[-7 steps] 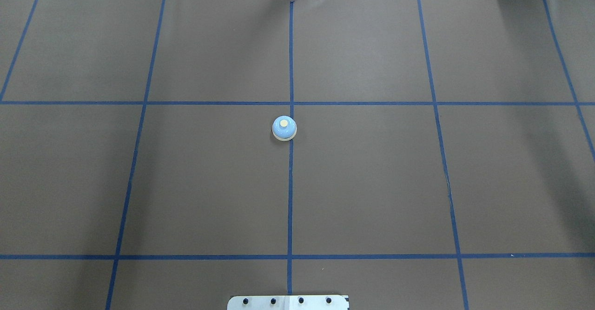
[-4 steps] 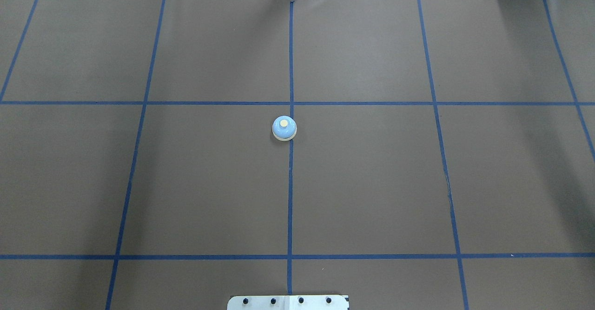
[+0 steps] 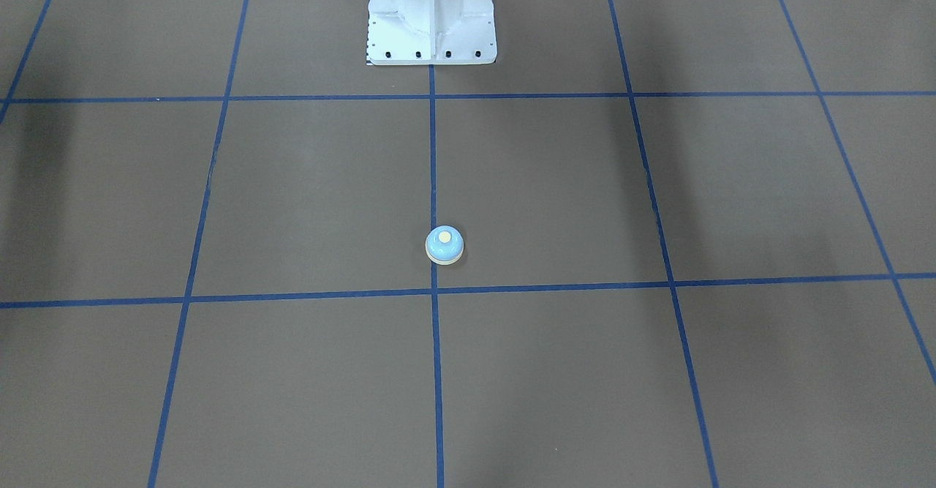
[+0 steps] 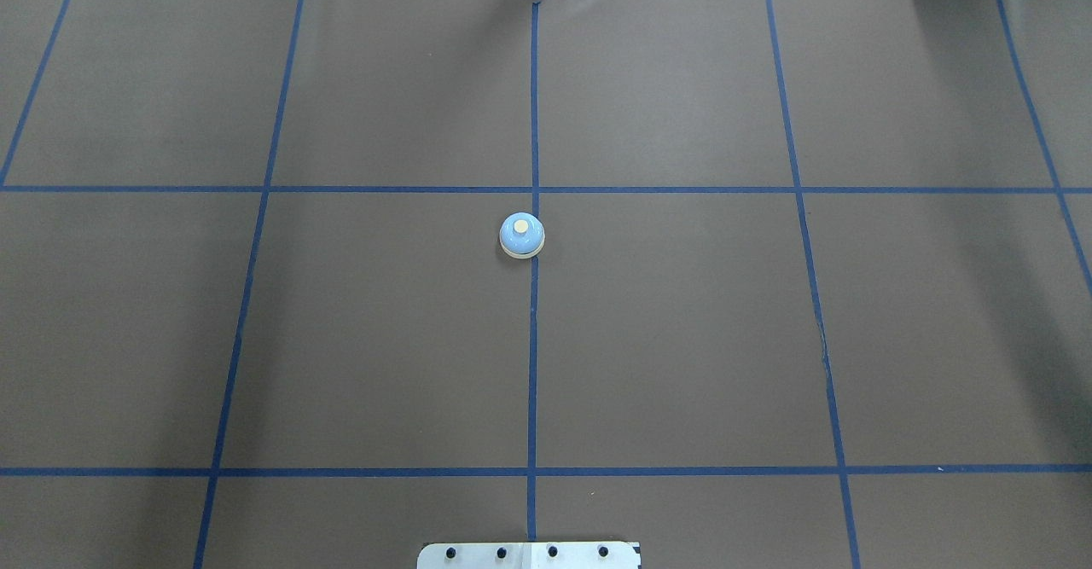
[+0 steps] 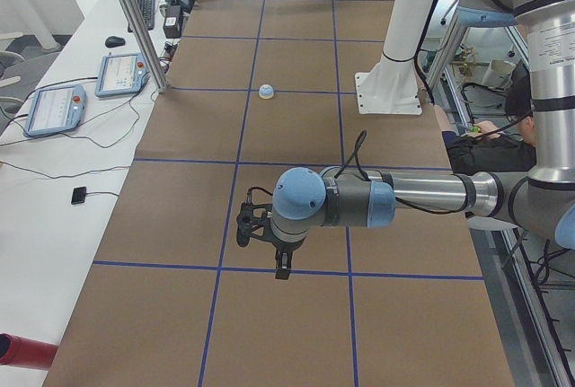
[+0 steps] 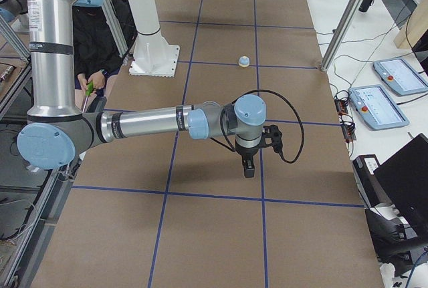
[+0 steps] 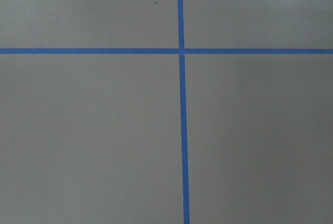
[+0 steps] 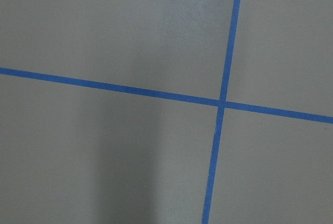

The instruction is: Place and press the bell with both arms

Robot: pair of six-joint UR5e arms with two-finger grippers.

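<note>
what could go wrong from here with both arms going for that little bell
1. The bell is small and stands loose on the blue tape line. An off-centre touch on its dome may shove it instead of ringing it.
2. The left gripper and right gripper hang far apart; converging on one small spot, they might collide.

the bell (image 4: pixel 521 235) stands on the tabletop (image 4: pixel 682 339), over the centre line (image 4: pixel 532 356) and mostly to its left, straight out in front of the pedestal (image 3: pixel 431 12) and well apart from it. the left tool (image 5: pixel 277 259) hangs above the tabletop far off to the bell's left, the right tool (image 6: pixel 249 166) far off to its right.
</note>
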